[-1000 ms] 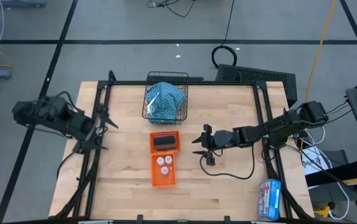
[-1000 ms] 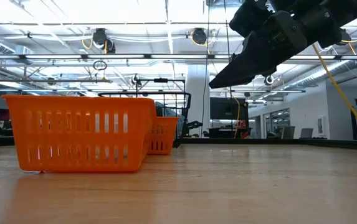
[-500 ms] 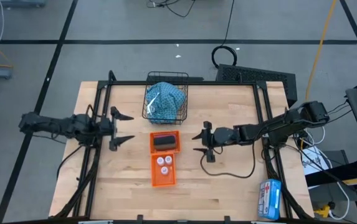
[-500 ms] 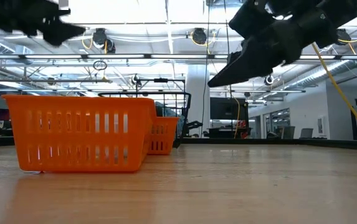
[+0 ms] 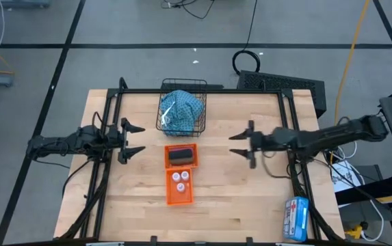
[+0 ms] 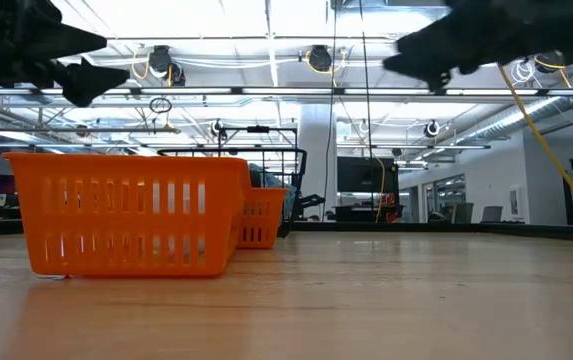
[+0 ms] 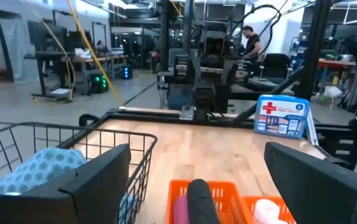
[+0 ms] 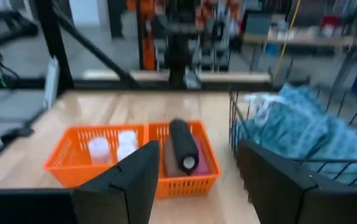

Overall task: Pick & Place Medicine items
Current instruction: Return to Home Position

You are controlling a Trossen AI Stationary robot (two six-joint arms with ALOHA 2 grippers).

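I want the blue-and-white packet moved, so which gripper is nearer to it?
Right. The right gripper hovers open over the right half of the table, on the same side as the packet. The left gripper, also open, is farther off, beyond the orange bin.

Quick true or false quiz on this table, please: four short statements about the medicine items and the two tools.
1. The pouch lies in the wire basket. True.
2. The vials share a compartment with the black oblong. False: they sit in the neighbouring orange bin.
3. The left tool and right tool are open and empty. True.
4. The packet is in the basket. False: it lies at a corner of the table.
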